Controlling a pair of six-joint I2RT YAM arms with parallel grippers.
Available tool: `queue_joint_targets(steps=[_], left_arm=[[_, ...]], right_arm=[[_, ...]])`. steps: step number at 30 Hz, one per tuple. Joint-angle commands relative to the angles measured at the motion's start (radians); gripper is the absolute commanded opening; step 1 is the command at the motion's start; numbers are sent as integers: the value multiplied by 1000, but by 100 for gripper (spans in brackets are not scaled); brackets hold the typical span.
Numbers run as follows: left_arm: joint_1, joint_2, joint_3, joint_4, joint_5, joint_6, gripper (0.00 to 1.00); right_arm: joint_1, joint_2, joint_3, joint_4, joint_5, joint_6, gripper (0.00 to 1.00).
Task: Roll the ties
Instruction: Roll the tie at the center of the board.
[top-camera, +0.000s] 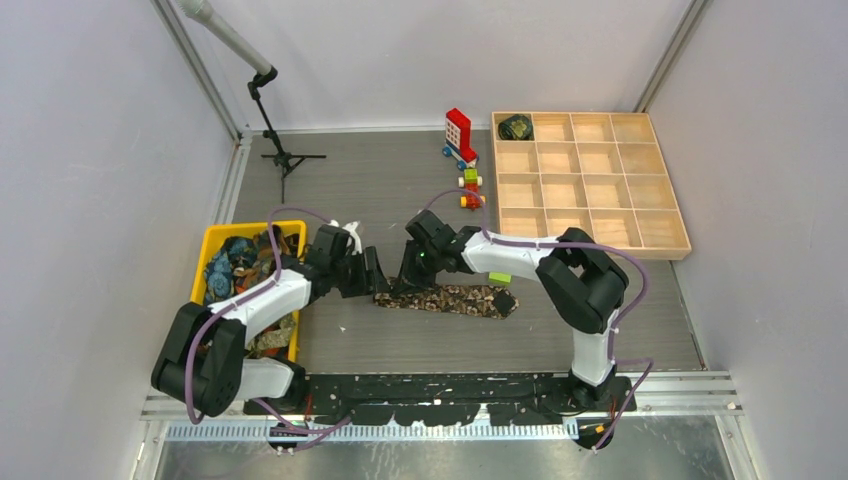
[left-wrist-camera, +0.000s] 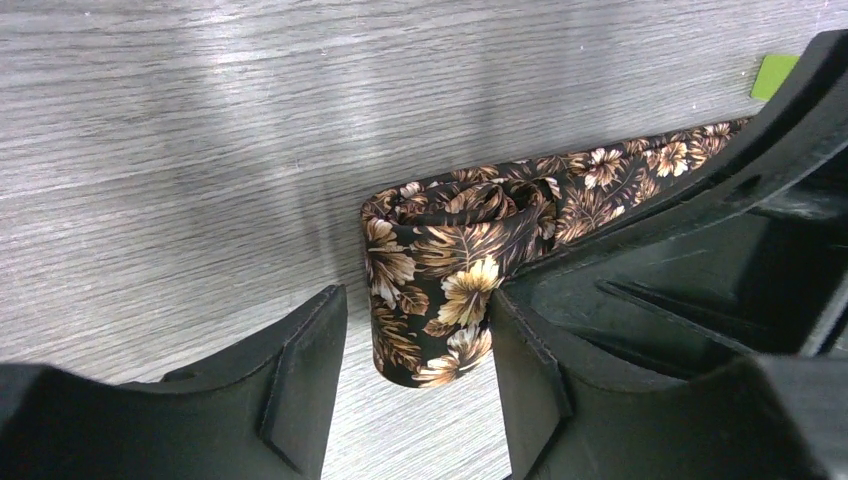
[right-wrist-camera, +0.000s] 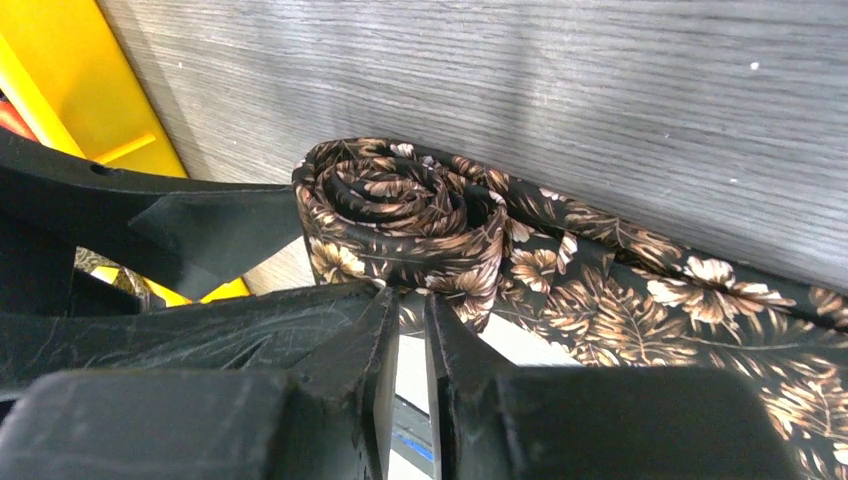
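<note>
A brown leaf-print tie (top-camera: 450, 299) lies flat across the middle of the tabletop (top-camera: 380, 190), in the centre of the overhead frame. Its left end is wound into a small upright coil.

The left claw (left-wrist-camera: 415, 340) stands open around that coil. In its wrist view, the right-hand finger (left-wrist-camera: 530, 360) touches the coil's side. The left-hand finger (left-wrist-camera: 300, 370) is apart from it, with bare wood grain showing in the gap.

The right claw (right-wrist-camera: 407, 305) comes in from the other side, above the unrolled strip. Its jaws are drawn to a thin slit and its tips nip the near wall of the coil.

At the left of the overhead frame, a yellow bin (top-camera: 215, 235) holds a heap of loose ties (top-camera: 235, 265), just beside the left arm. At the upper right sits a wooden tray (top-camera: 600, 246) of square compartments. One dark rolled tie (top-camera: 516, 127) rests in its top-left compartment.

A small green block (top-camera: 499, 278) lies just above the flat tie, beside the right arm. Red-and-white toy bricks (top-camera: 459, 135) stand near the tray's left edge.
</note>
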Motion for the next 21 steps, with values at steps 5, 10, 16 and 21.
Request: queue_joint_targets(steps=[5,10,16,21], left_arm=[[3,12,-1,37,25,-2,54],[2,14,0,37,26,-3,53],[3,11,0,32,25,-3,53],[3,12,3,30,26,-1,53]], right_arm=[[-9,-117,61,-22,-20,-38,23],[-15,-131,71,-69,7,-64,23],[-15,-110,56,-91,40,-81,24],[-16,-71,49,-72,38,-87,24]])
